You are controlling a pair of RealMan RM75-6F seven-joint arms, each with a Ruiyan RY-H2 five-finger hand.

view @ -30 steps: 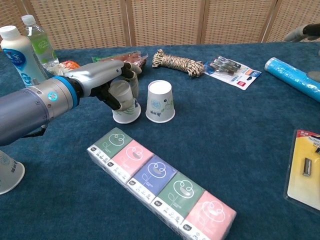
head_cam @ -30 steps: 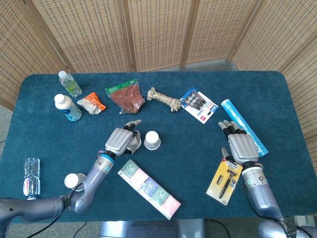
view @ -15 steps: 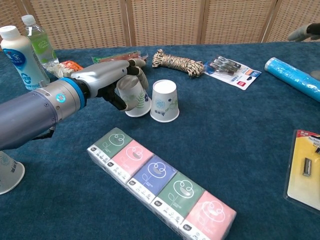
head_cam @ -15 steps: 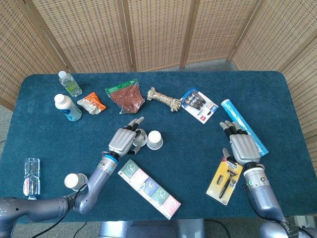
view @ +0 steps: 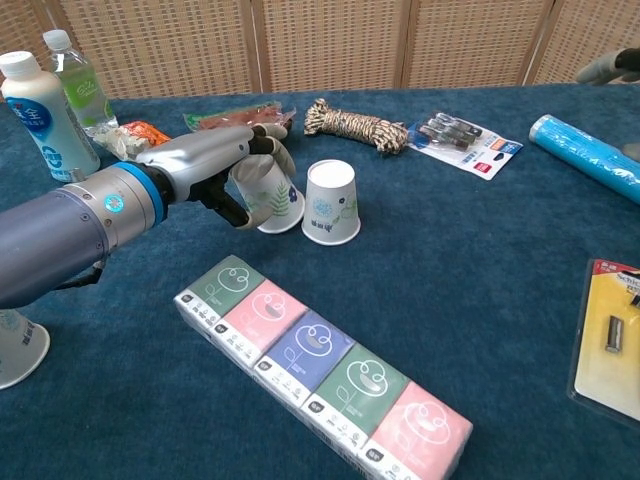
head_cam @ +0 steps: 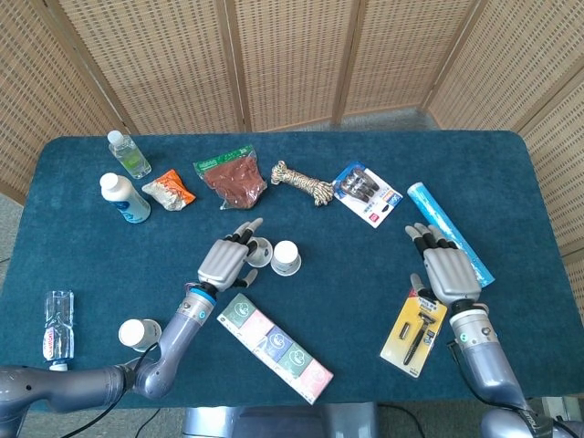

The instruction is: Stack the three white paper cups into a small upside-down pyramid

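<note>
The left hand (view: 215, 160) grasped a tilted paper cup (view: 268, 192), which it had shifted up against the upright middle cup (view: 331, 203). That made two of three cups paired. A third cup (head_cam: 133, 333) stood well apart, to the left of the tissue pack (head_cam: 274, 347). The right hand (head_cam: 444, 265) lay released, fingers spread.

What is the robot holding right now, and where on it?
The left hand grips a tilted paper cup around its side wall. The right hand holds nothing.
</note>
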